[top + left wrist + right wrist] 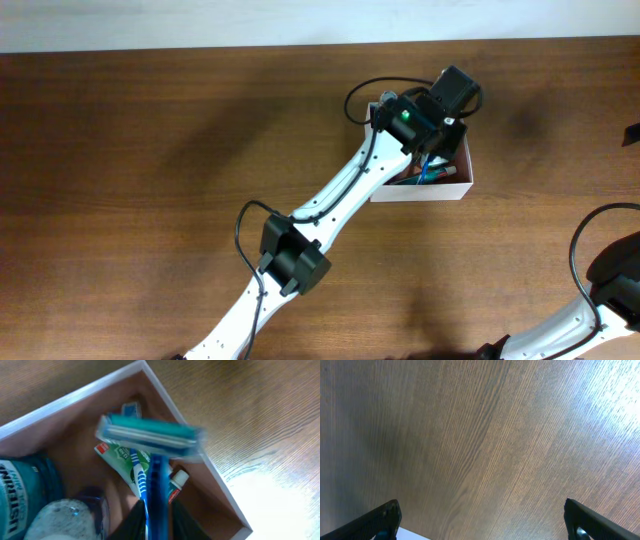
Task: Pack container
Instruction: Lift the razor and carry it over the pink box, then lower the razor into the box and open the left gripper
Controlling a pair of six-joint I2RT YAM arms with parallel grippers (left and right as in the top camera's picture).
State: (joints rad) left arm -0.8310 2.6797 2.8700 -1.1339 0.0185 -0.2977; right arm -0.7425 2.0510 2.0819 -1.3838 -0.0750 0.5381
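The container (425, 193) is a square shallow box with white walls and a pinkish-brown inside, at the table's back right. In the left wrist view its wall (190, 425) frames a green-and-white toothpaste tube (120, 457), a teal mouthwash bottle (22, 480) and a clear-capped white item (70, 515). My left gripper (156, 527) is opening to let go of a blue razor (150, 435), held by its handle above the box with the head up. My right gripper (482, 520) is open and empty over bare wood.
The left arm (330, 200) stretches across the middle of the brown wooden table (130, 180) and covers most of the container from above. The right arm (600, 290) sits at the bottom right corner. A white edge shows in the right wrist view (412, 535).
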